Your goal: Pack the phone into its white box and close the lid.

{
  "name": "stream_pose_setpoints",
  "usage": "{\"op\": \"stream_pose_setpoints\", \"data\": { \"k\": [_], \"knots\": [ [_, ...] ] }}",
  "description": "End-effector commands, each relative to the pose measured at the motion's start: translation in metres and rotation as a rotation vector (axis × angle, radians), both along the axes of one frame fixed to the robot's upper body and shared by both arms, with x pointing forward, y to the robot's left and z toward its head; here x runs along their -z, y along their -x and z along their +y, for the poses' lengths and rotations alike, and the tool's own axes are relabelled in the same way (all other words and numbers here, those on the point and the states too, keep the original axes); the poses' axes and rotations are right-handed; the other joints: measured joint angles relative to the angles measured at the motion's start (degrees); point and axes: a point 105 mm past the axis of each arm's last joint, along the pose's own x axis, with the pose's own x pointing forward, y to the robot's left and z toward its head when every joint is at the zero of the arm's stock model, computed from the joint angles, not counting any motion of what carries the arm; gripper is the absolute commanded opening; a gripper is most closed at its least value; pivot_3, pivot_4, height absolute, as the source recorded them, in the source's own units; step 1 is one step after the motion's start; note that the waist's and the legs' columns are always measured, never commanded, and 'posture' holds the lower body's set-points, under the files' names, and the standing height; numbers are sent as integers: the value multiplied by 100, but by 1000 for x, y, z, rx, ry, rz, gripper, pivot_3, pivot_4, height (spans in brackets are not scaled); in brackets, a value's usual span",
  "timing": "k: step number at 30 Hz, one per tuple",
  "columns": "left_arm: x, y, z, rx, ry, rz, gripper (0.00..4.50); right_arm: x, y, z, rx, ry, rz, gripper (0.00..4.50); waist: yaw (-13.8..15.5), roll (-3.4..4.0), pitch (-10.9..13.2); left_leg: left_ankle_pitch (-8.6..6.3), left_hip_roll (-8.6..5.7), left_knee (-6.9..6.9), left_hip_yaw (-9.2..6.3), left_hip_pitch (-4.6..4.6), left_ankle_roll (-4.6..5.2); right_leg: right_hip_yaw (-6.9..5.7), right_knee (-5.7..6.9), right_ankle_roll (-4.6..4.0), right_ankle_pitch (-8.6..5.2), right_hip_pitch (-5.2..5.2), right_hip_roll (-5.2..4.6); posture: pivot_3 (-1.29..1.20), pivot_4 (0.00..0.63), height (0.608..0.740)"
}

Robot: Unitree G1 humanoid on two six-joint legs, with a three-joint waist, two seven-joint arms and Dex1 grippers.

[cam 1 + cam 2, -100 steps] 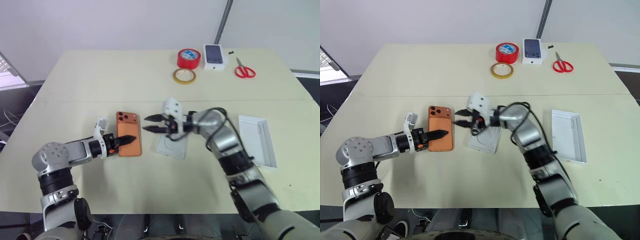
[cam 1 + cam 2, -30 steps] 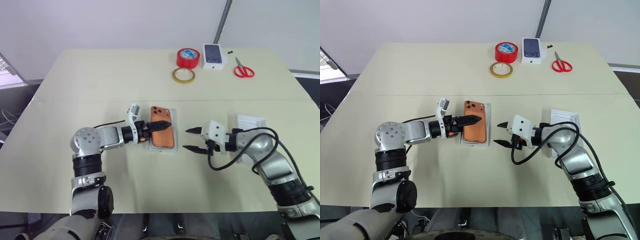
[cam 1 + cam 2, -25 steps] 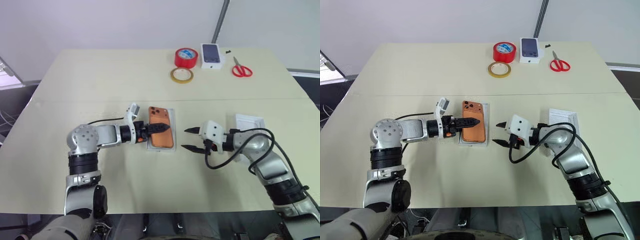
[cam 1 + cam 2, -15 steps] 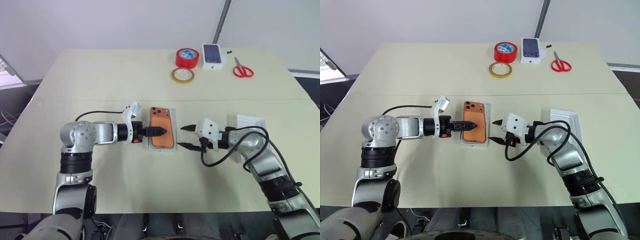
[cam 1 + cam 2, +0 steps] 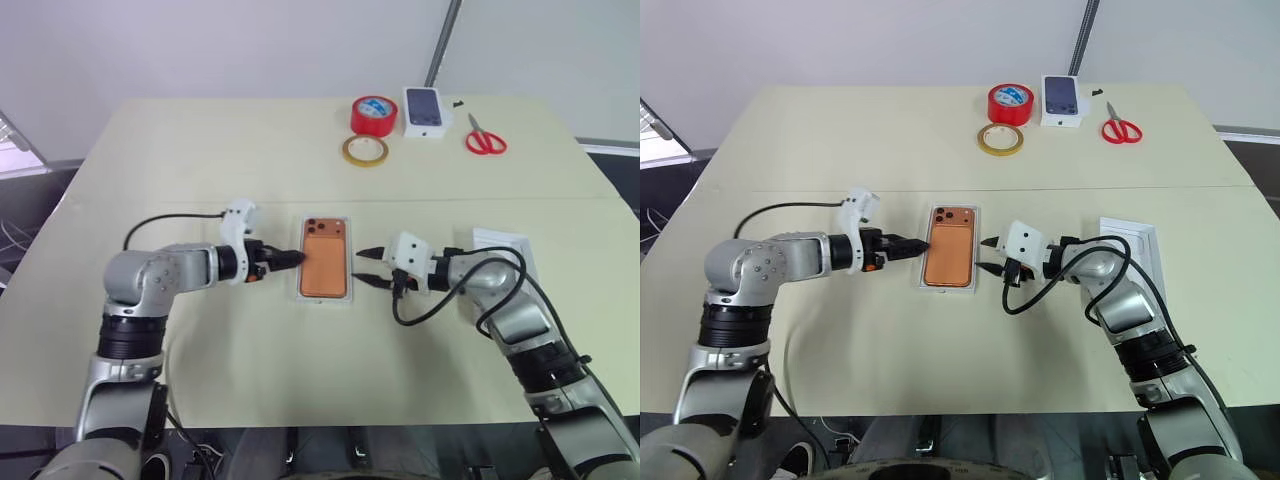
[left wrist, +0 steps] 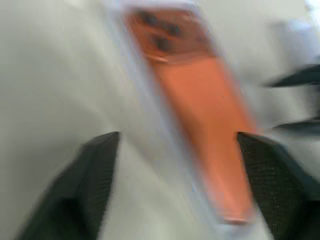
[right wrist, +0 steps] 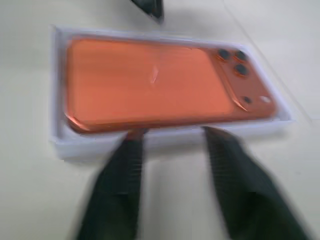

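Note:
The orange phone [image 5: 325,260] lies back up inside the white box [image 5: 325,298] at the table's middle, camera cluster toward the far end. My left gripper [image 5: 292,258] is level just left of the box, fingers apart and empty; the left wrist view shows its fingers [image 6: 100,170] wide, with the phone [image 6: 200,100] ahead. My right gripper [image 5: 364,267] points at the box's right wall. Its fingers [image 7: 127,165] are apart and close to that wall, with nothing between them. The white lid [image 5: 1137,240] lies to the right, partly hidden behind my right arm.
At the far edge sit a red tape roll [image 5: 376,115], a tan tape ring [image 5: 368,151], a small white box printed with a dark phone [image 5: 426,112] and red scissors [image 5: 486,139]. Cables loop from both wrists over the table.
My left gripper has drawn back leftward off the phone, which stays in the box. My right gripper has come closer to the box's right wall and its fingers have narrowed.

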Motion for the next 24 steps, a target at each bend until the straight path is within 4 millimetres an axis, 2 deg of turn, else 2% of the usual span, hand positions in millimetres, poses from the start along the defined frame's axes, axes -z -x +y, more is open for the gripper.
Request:
{"op": "stream_pose_setpoints", "data": {
  "k": [1, 3, 5, 10, 14, 18, 22, 24],
  "knots": [
    [0, 0, 2, 52, -70, -109, 1858, -7, -12, -5, 39, 38, -86, 0, 27, 1, 0, 0, 0, -1, 0, 0, 0, 0, 0, 0, 0, 0, 0, 0, 150, 740],
    [4, -1, 0, 49, -65, -114, 822, -5, -16, -4, 48, 42, -89, 0, 57, 0, 1, 0, 0, 2, 0, -3, 1, 0, -3, 0, 0, 1, -2, 0, 150, 740],
    [12, -3, -1, 67, -129, -136, 15, -2, -16, 1, 42, 33, -76, 0, 63, -1, 1, -3, 0, 7, -1, -7, 6, -1, -3, 0, 0, 1, -4, 0, 150, 740],
    [26, 3, -27, 155, -92, -93, 15, 10, -12, 10, 22, 60, -53, 0, 58, 0, 0, -3, 0, 6, 0, -7, 8, -1, -2, 0, 0, 1, -4, 0, 150, 740],
    [34, 14, -63, 305, -57, -29, 15, 14, -4, 5, 0, 79, -18, 0, 89, 0, 0, -5, -1, 12, 0, -7, 13, -2, -1, 1, 1, 7, -4, 0, 150, 740],
    [28, 12, -103, 429, -17, -52, 15, 10, 0, -13, 31, 90, 0, 0, 190, 5, -4, -7, -5, 17, 0, -5, 16, -3, -2, 1, 1, 12, -5, 0, 150, 740],
    [14, 13, -146, 564, 31, -73, 15, 6, 11, -44, 80, 130, 30, 0, 337, 5, -4, -16, -15, 27, -2, -6, 34, -3, -10, 1, 1, 26, -11, 0, 150, 740],
    [12, 16, -160, 603, 48, -76, 15, 6, 17, -55, 98, 146, 41, 0, 347, 5, -3, -24, -18, 41, -5, -13, 47, -3, -12, 1, 0, 30, -11, 0, 150, 740]
  ]
}}
